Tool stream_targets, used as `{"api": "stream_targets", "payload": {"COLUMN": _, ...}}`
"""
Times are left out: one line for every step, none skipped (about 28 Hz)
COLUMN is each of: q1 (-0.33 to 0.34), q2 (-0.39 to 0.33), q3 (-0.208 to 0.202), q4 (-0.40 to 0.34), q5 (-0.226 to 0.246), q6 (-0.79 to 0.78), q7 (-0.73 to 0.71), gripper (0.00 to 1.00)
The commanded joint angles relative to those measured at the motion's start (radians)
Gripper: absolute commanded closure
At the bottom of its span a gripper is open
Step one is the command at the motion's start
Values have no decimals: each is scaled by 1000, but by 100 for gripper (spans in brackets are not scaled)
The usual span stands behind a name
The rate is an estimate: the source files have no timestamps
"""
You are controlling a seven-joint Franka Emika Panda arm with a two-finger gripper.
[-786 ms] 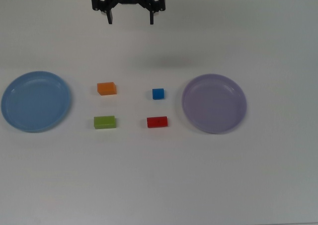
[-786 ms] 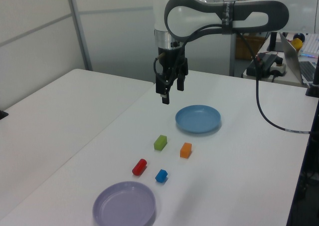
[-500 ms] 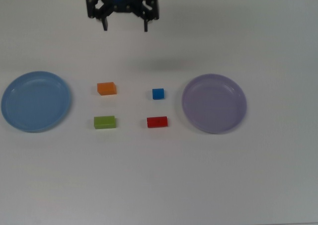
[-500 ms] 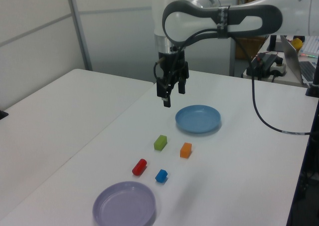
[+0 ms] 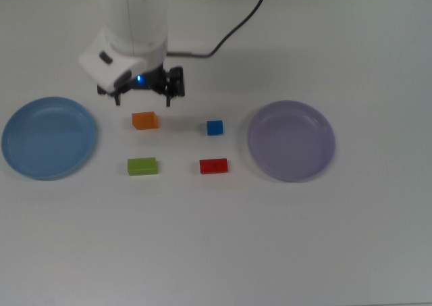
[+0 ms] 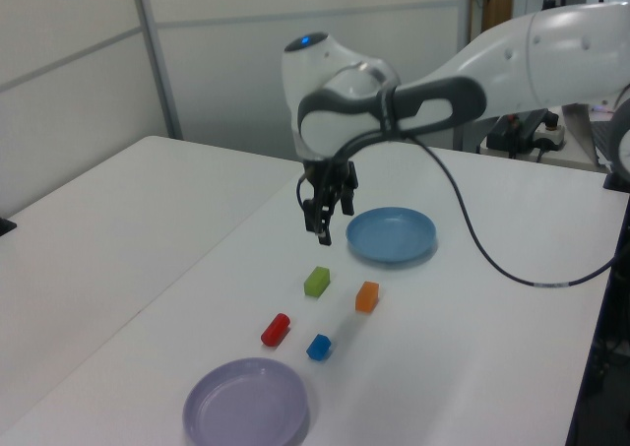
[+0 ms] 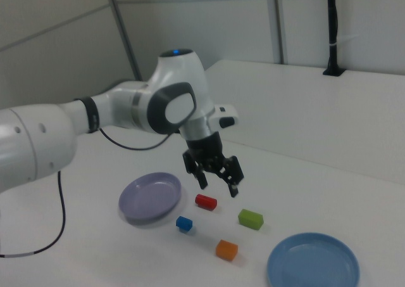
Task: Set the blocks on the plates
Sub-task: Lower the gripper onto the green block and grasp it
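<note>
Four blocks lie between two plates on the white table: orange (image 5: pixel 144 120), green (image 5: pixel 142 166), red (image 5: pixel 213 165) and a small blue cube (image 5: pixel 214 127). The light blue plate (image 5: pixel 48 137) is at the top view's left and the lavender plate (image 5: pixel 291 140) at the top view's right; both hold nothing. My gripper (image 5: pixel 143 102) hangs open above the table, just behind the orange block in the top view, and holds nothing. The left view shows the gripper (image 6: pixel 317 227) above the green block (image 6: pixel 316 282). The right view has the gripper (image 7: pixel 219 187) over the red block (image 7: pixel 205 202).
A black cable (image 5: pixel 236 26) trails from the arm across the far part of the table. In the left view, a second desk with a laptop (image 6: pixel 579 106) stands beyond the table's right side. A black post (image 7: pixel 334 27) stands at the far table edge in the right view.
The arm has swung from the table's far edge toward the blocks and come lower, ending near the orange block. Its fingers stay open. The blocks and plates have not moved.
</note>
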Motion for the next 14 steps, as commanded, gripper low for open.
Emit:
{"api": "stream_targets", "payload": {"q1": -12, "q2": 88, "q3": -5, "q4": 11, "q5": -48, "q6": 73, "q7": -73, "gripper": 0}}
{"api": "stream_targets", "payload": {"q1": -17, "q2": 101, "q3": -5, "q4": 11, "q5": -48, "q6": 83, "q7": -90, "gripper": 0}}
{"api": "stream_targets", "payload": {"q1": -29, "q2": 122, "q3": -5, "q4": 10, "q5": -44, "q6": 100, "q7": -134, "gripper": 0}}
{"api": "stream_targets", "payload": {"q1": -37, "q2": 131, "q3": -4, "q4": 10, "q5": -37, "q6": 113, "q7": -161, "gripper": 0}}
{"api": "stream_targets", "payload": {"q1": -46, "q2": 140, "q3": -2, "q4": 10, "q5": -32, "q6": 122, "q7": -184, "gripper": 0}}
{"api": "stream_targets", "payload": {"q1": -51, "q2": 148, "q3": -2, "q4": 10, "q5": -25, "q6": 131, "q7": -202, "gripper": 0}}
{"api": "stream_targets", "payload": {"q1": -54, "q2": 156, "q3": 0, "q4": 10, "q5": -17, "q6": 140, "q7": -214, "gripper": 0}}
{"api": "stream_targets", "payload": {"q1": -55, "q2": 162, "q3": 0, "q4": 10, "q5": -6, "q6": 151, "q7": -222, "gripper": 0}}
{"api": "stream_targets", "payload": {"q1": -59, "q2": 176, "q3": 0, "q4": 10, "q5": 26, "q6": 174, "q7": -231, "gripper": 0}}
{"api": "stream_targets", "payload": {"q1": -62, "q2": 185, "q3": 0, "q4": 10, "q5": 41, "q6": 186, "q7": -236, "gripper": 0}}
{"api": "stream_targets", "payload": {"q1": -63, "q2": 193, "q3": 0, "q4": 10, "q5": 57, "q6": 198, "q7": -244, "gripper": 0}}
{"api": "stream_targets", "payload": {"q1": -63, "q2": 199, "q3": 0, "q4": 10, "q5": 69, "q6": 205, "q7": -251, "gripper": 0}}
{"api": "stream_targets", "payload": {"q1": -63, "q2": 203, "q3": 0, "q4": 10, "q5": 80, "q6": 212, "q7": -257, "gripper": 0}}
{"api": "stream_targets", "payload": {"q1": -63, "q2": 210, "q3": 0, "q4": 10, "q5": 87, "q6": 217, "q7": -259, "gripper": 0}}
